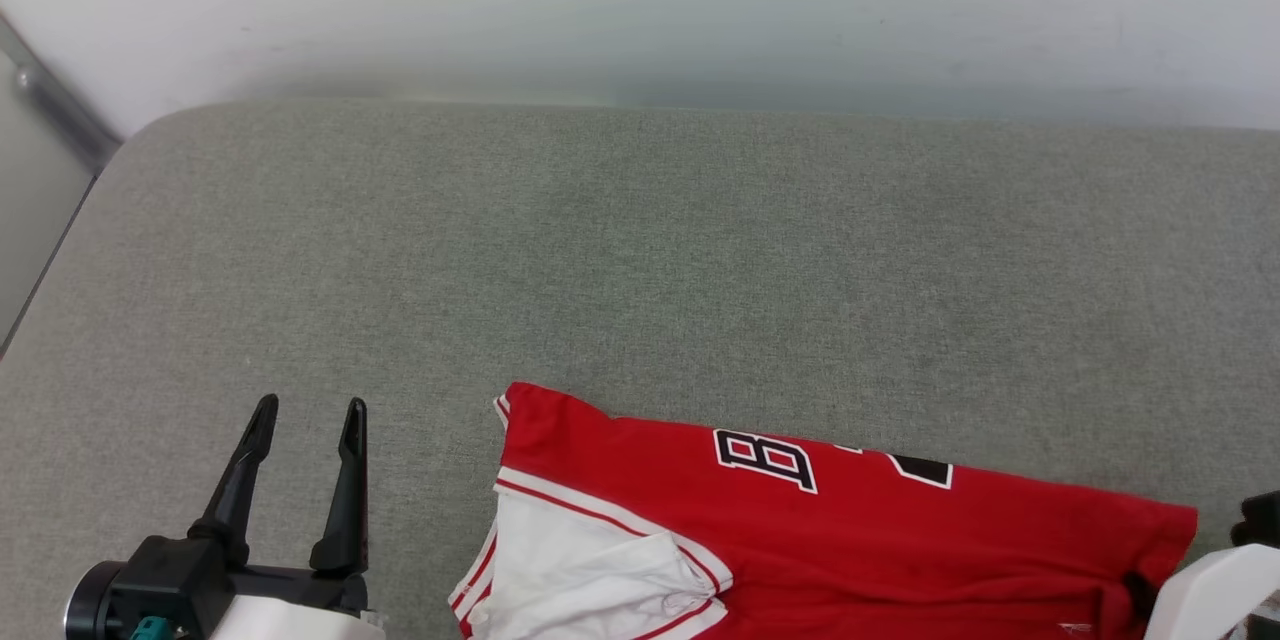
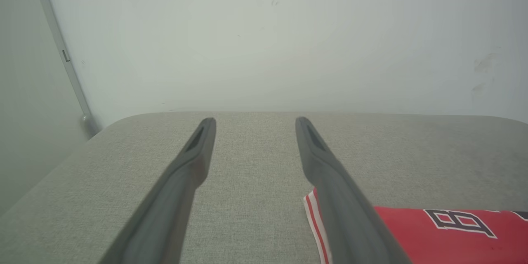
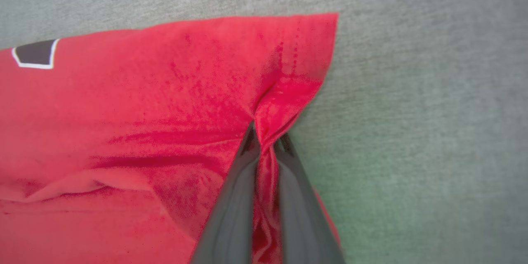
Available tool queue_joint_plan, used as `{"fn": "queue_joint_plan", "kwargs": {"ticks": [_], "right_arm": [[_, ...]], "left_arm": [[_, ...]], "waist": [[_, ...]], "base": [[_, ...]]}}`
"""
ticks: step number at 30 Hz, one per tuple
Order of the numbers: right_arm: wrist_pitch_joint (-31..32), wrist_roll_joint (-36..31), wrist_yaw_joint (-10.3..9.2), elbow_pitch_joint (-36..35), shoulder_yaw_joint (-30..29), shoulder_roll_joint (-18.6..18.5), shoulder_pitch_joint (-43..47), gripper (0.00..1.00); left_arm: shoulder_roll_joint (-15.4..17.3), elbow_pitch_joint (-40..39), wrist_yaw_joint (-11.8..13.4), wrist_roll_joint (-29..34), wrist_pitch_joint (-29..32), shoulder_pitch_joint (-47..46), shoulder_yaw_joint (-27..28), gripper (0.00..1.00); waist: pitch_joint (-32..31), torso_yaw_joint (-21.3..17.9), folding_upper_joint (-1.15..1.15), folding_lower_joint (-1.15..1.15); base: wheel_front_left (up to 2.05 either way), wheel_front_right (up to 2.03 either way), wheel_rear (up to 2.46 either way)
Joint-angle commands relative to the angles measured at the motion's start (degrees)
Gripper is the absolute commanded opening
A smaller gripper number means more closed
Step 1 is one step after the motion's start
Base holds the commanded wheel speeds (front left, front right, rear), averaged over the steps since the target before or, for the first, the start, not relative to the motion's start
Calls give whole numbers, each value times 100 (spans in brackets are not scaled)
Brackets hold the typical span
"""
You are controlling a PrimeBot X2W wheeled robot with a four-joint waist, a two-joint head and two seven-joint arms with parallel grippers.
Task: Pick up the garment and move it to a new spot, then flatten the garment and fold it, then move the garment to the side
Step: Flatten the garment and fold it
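Plain lab-like room: grey fabric-covered surface [image 1: 640,250] (rounded corner) against a scuffed white wall [image 1: 640,0].

Free room: tabletop [image 1: 640,250], grey fabric, bare across far half and left side; wide passage there. Low obstacle: garment [image 1: 800,540] flat along near edge, centre to right. Far edge closed by wall [image 1: 640,10]; metal strip [image 1: 60,110] slants past far-left corner. Near left, left claw [image 1: 310,408] over bare cloth, fingers spread, apart from garment's sleeve. Near right, right claw [image 3: 267,136] pinched on fold at garment's corner; bare tabletop just beyond that corner.
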Motion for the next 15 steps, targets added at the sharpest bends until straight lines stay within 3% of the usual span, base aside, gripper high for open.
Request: {"fn": "queue_joint_plan", "kwargs": {"ticks": [1, 9, 15], "right_arm": [[-19, -99, -16, 65, -105, -120, 8, 0], [-266, -620, -13, 181, -770, -499, -221, 0], [-244, -662, -11, -95, -645, -422, -99, 0]], "left_arm": [[33, -15, -8, -1, -12, 50, -13, 100], [65, 19, -8, -23, -12, 73, -57, 100], [22, 41, -9, -28, -12, 137, -83, 100]], "waist": [[4, -6, 0, 0], [-35, -28, 0, 0], [-167, -32, 0, 0]], "base": [[0, 0, 0], [0, 0, 0], [0, 0, 0]]}}
